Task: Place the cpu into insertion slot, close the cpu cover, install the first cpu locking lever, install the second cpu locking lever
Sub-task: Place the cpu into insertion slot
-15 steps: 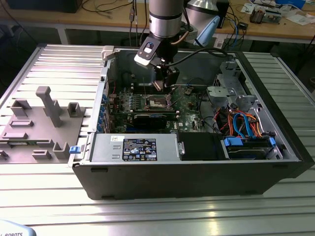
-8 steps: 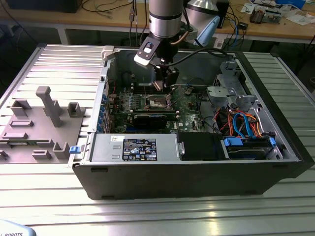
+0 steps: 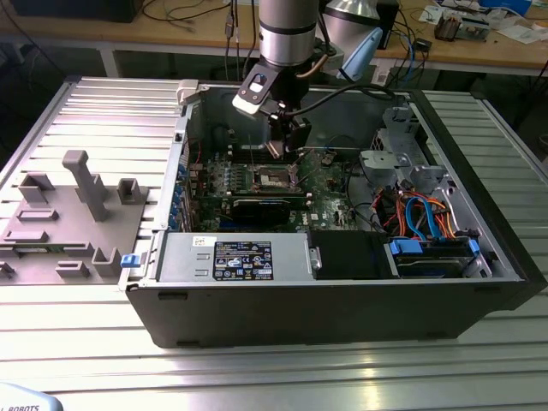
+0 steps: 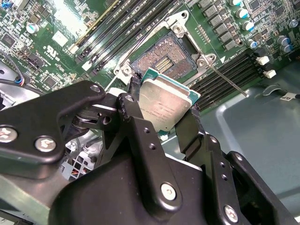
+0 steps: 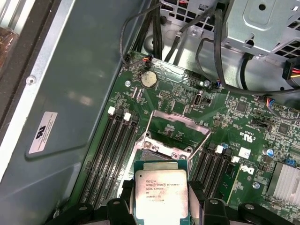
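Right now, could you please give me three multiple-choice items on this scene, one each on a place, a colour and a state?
1. Where is the cpu?
A) seated in the socket
B) between the fingers of the gripper, over the board
C) in a person's hand

2. What colour is the circuit board?
A) red
B) green
C) white

3. How is the insertion slot?
A) filled by a chip
B) hidden under a shut plate
C) uncovered and empty

Answers:
1 B: the fingers clamp its edges in both wrist views.
2 B: green shows all round the slot.
3 C: its bare contacts show in the second wrist view.
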Tool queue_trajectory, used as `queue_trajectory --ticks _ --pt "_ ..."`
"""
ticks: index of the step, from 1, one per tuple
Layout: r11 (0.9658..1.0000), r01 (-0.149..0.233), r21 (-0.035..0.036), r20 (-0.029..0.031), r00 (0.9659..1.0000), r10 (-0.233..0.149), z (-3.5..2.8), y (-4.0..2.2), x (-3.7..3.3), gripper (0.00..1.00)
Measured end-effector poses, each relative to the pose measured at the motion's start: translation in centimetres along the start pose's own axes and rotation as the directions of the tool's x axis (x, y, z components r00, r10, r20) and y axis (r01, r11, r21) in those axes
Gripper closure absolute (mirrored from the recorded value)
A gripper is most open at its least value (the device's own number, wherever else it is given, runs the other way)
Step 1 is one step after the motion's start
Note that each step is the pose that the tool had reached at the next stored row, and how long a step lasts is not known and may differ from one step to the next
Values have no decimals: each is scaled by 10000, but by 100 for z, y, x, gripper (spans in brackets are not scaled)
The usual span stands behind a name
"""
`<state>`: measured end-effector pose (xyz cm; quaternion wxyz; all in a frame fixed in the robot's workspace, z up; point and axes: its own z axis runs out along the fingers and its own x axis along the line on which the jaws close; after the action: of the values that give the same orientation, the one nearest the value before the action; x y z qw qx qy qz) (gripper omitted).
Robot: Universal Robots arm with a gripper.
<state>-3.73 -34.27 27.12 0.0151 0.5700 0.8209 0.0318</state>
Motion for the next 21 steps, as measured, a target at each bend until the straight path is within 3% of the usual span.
queue_trajectory --ticks 10,12,14,21 --pt "9999 -115 0 8 9999 115 2 -3 1 45" --pt "9995 -306 -3 21 9995 306 8 -6 2 45" --pt "9979 -646 -5 59 9979 646 14 -10 3 45" --pt "9972 -741 22 157 9971 741 17 -10 3 45"
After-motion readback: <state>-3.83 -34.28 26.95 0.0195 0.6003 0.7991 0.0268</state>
